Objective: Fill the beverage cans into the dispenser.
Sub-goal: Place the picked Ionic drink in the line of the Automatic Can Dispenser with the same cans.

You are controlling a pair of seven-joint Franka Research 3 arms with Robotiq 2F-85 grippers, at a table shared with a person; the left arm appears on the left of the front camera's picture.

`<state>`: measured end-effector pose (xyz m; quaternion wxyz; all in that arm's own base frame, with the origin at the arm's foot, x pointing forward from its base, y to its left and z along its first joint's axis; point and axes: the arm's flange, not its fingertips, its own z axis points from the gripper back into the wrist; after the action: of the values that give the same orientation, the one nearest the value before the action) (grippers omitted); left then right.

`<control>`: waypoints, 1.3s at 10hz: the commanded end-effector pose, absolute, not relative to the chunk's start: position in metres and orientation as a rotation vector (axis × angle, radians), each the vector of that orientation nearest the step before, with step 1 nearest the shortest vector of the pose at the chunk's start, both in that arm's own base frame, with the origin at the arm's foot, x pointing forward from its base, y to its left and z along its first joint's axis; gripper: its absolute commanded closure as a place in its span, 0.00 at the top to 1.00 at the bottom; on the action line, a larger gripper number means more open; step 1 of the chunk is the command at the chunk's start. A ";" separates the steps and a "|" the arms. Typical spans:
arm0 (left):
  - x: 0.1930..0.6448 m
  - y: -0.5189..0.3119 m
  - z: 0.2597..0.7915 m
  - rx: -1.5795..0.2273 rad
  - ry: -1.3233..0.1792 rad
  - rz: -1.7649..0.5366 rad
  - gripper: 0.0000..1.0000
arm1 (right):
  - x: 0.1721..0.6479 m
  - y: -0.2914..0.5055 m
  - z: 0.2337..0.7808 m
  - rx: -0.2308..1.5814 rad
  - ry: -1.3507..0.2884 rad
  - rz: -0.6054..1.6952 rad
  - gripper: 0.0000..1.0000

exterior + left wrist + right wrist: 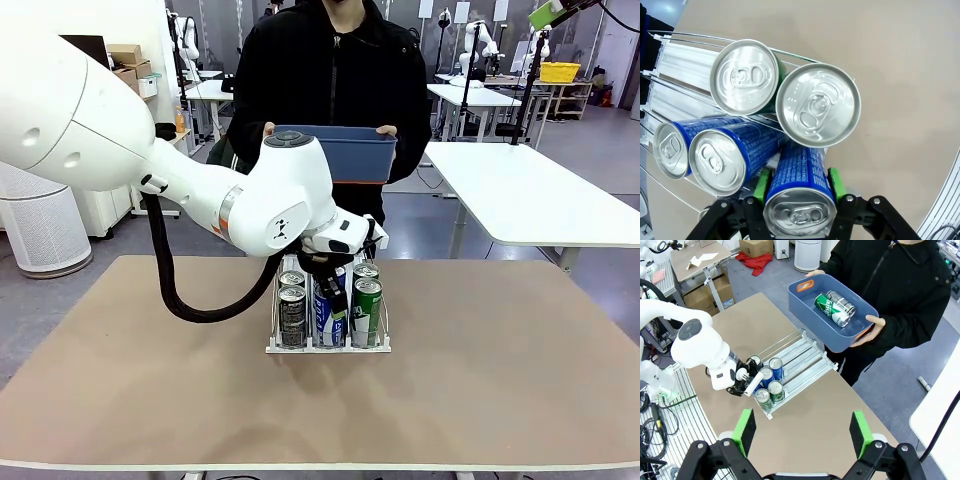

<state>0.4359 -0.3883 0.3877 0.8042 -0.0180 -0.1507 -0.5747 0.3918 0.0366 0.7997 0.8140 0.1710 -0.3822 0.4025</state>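
Nearest, the right gripper is seen w/ jaws wide apart, nothing held. The left gripper is clamped on a blue-and-white can at the front of the dispenser's mid lane, flanked by green cans and black cans. Beyond, a blue tub w/ two more cans is held by a person.
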 end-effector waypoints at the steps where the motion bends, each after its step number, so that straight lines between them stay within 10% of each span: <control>1: 0.435 -0.387 0.387 -0.022 -0.335 -1.224 0.57 | 0.392 0.037 0.800 0.366 -0.815 0.857 1.00; 5: 0.430 -0.386 0.404 -0.040 -0.342 -1.187 0.94 | 0.392 0.037 0.800 0.366 -0.815 0.857 1.00; 13: 0.392 -0.380 0.466 0.033 -0.483 -1.137 1.00 | 0.392 0.037 0.800 0.366 -0.815 0.857 1.00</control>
<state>0.4066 -0.3827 0.4694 0.8138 -0.0005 -0.2184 -0.5386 0.3918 0.0366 0.7998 0.8140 0.1710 -0.3822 0.4025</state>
